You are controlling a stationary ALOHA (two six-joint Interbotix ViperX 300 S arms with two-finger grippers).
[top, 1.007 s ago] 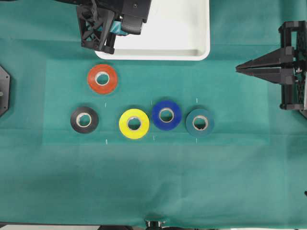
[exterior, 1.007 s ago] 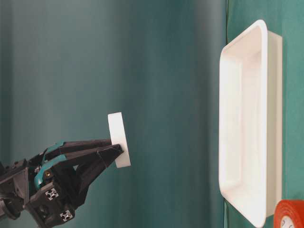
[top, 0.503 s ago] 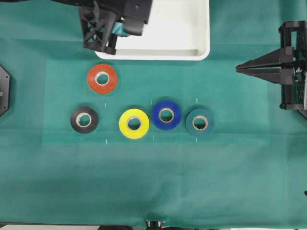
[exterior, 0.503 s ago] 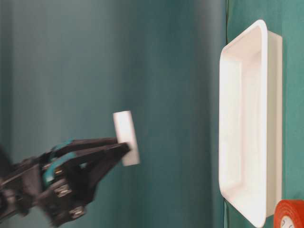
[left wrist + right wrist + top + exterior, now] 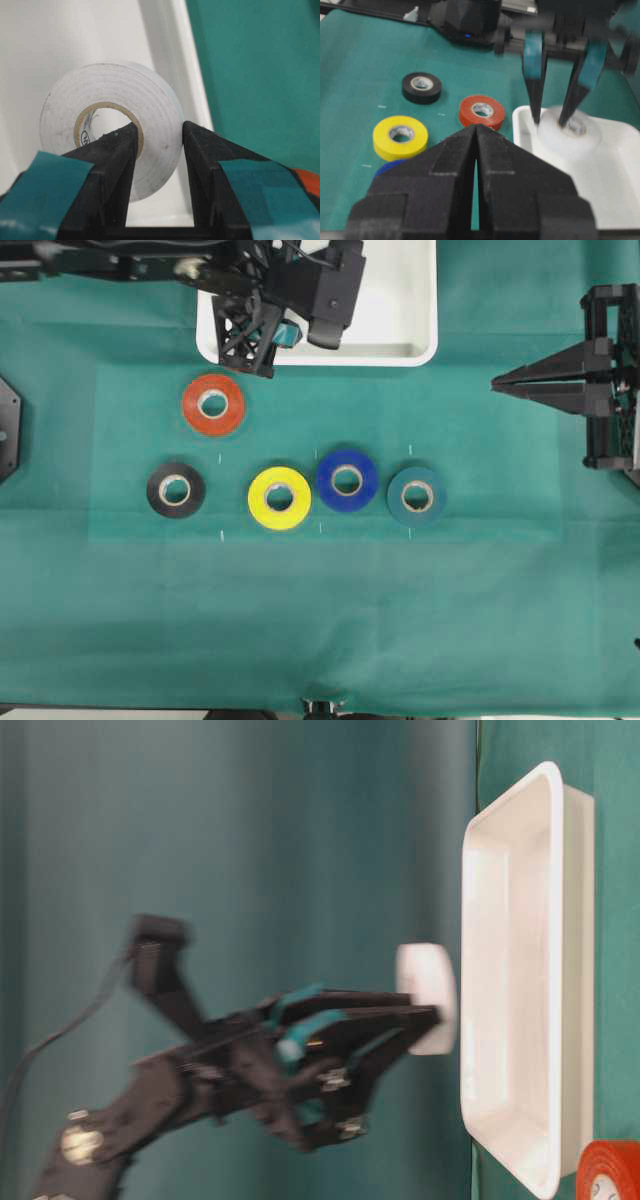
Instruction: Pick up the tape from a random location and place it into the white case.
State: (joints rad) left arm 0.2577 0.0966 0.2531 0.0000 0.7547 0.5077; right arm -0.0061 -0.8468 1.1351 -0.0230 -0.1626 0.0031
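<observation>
A green cloth [image 5: 330, 620] covers the table, with a green curtain [image 5: 250, 840] hanging behind

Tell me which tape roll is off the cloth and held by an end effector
The white tape. The left end effector pinches its wall over the white case, while the orange, black, yellow, blue and green rolls all lie flat on the cloth.

White ring-shaped roll of tape [image 5: 112, 120]: matt, faintly speckled face; pale cardboard core.
Large white rectangular plastic case [image 5: 415, 300]: smooth, slightly glossy.
Green table cloth [image 5: 330, 610]: matt woven fabric, faint creases.
Left gripper [image 5: 157, 150]: black fingers [image 5: 112, 155] of grainy, layered plastic; teal tape wraps, smooth.
Orange roll [image 5: 213, 405] at 10 o'clock of the cloth: satin sheen.
</observation>
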